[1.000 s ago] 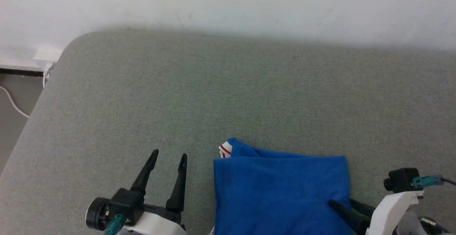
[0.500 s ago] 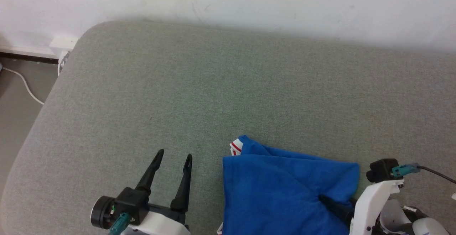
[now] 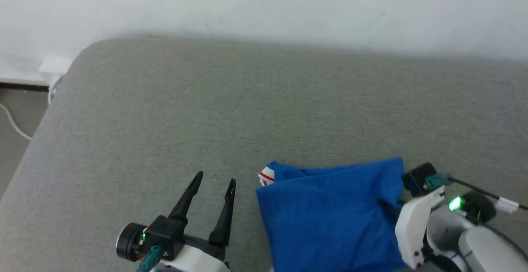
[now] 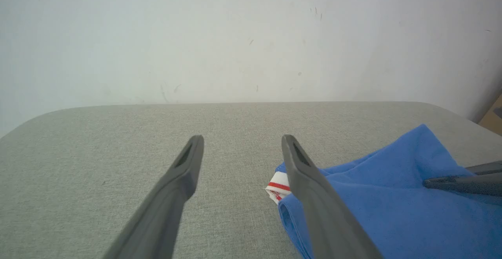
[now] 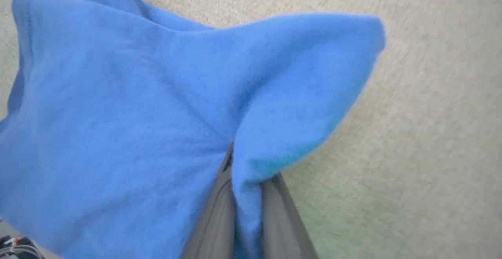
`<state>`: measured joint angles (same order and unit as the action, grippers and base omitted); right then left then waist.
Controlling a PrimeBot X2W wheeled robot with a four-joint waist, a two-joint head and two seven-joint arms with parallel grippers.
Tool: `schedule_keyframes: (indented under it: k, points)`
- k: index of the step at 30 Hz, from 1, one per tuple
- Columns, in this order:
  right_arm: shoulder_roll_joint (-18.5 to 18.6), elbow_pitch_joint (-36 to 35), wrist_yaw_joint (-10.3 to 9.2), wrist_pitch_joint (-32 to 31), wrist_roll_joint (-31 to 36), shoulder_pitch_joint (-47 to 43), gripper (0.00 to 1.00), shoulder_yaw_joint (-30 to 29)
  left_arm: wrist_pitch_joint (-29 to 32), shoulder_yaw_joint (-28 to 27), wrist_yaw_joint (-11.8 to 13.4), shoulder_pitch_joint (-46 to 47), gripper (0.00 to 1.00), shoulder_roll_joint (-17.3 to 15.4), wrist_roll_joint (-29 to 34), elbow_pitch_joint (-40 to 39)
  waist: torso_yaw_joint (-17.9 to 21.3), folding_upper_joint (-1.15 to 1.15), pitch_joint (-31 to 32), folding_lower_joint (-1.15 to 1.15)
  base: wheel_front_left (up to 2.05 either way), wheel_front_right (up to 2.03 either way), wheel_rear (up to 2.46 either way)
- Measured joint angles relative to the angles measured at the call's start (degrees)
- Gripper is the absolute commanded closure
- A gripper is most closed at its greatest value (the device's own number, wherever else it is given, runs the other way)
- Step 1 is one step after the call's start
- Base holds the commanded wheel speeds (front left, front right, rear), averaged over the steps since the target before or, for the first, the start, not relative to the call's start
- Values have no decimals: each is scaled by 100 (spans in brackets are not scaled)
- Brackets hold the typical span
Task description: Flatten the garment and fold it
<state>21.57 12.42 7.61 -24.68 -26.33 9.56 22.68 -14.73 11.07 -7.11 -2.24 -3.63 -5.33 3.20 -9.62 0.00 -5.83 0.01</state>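
Note:
The garment (image 3: 330, 218), a folded bright blue shirt, lies on the grey padded table (image 3: 206, 107) near the front, right of centre. A bit of white cuff with red stripes (image 3: 267, 176) pokes out at its far left corner. My right gripper (image 3: 388, 204) is shut on the garment's right edge, which it holds raised in a peak (image 5: 313, 66); in the right wrist view the cloth sits pinched between my right gripper (image 5: 246, 180). Just left of the garment, my left gripper (image 3: 216, 179) stands open and holds nothing. The left wrist view shows my left gripper (image 4: 242, 141) beside the garment (image 4: 392, 216).
A white wall (image 3: 264, 4) runs behind the table. The table's far left corner (image 3: 82, 53) is rounded. Beyond it lie the floor, a white cable (image 3: 12, 121) and a white box (image 3: 53, 64) at the wall's foot. Bare grey surface stretches ahead of both grippers.
The right gripper has closed on the garment's right edge, so the corner now stands in a peak. The camera shifted. The left gripper stays open.

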Motion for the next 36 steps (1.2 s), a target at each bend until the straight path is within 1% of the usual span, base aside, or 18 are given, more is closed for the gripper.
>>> schedule_keyframes:
  k: [4,8,12,15,17,20,24,28,31,36]
  points:
    - [436,-315,0,-111,771,615,100,371,0,77,-1,3,0,5,3,-65,339,0,30,0,0,0,0]
    - [942,-602,1,-304,1140,1318,100,883,0,122,-1,40,0,19,3,-164,771,0,-12,0,0,0,0]
    - [1499,-633,0,-414,1169,1900,100,1257,0,200,-2,236,0,24,14,-269,1258,0,-135,0,0,0,0]
    - [1907,-527,0,-444,1115,2192,100,1422,0,243,-2,402,0,21,49,-326,1611,0,-274,0,0,0,0]
    - [2124,-375,0,-387,1032,2305,100,1448,-1,296,-2,524,0,10,76,-352,1823,0,-393,0,0,0,0]
    - [2387,-69,1,-111,990,2395,100,1395,0,392,-11,714,0,-56,152,-357,2064,0,-636,0,0,0,0]
    - [2515,626,1,409,967,2519,100,995,0,434,-18,962,0,-264,220,-348,2293,0,-1031,0,0,0,0]
    - [2496,1534,1,905,1144,2638,100,504,0,491,-19,1142,0,-454,240,-380,2423,0,-1468,1,0,0,0]
    - [2440,2171,1,1357,1416,2793,100,85,0,517,-19,1270,0,-590,243,-390,2480,0,-1786,1,0,0,0]
    - [2384,2967,2,2050,2022,3081,100,-394,0,511,-24,1424,0,-637,243,-490,2497,0,-2240,1,0,0,0]
